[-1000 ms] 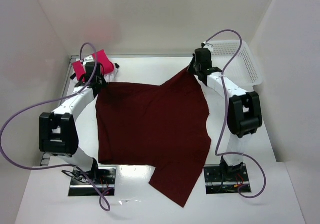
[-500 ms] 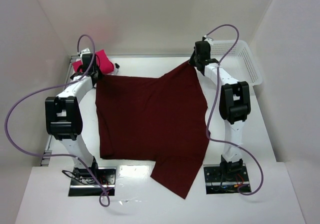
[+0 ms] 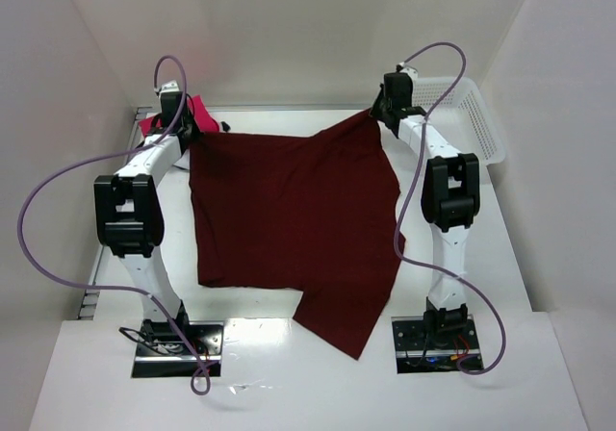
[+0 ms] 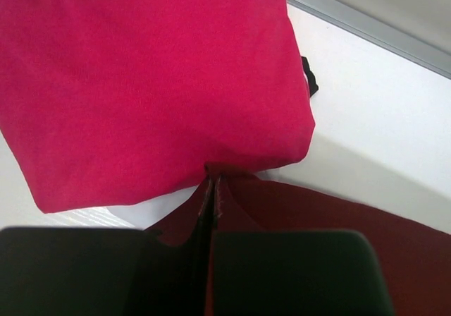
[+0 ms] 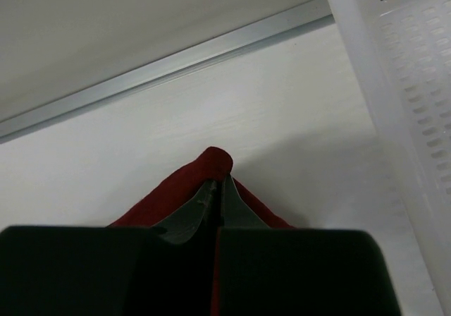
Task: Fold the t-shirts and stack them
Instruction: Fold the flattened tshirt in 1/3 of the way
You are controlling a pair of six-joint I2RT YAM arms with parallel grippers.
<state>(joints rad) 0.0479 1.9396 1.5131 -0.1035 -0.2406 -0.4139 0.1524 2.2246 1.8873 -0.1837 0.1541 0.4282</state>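
Pulled back, maroon t-shirt point(image 3: 289, 210) trails one corner nearward.

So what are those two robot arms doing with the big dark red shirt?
They are folding t-shirts. The left gripper and the right gripper are each shut on a far corner of the dark maroon t-shirt, holding it spread over the table. A pink-red t-shirt, already folded, lies right beyond the left gripper, and a white mesh basket sits at the far right. The maroon one is not folded yet.
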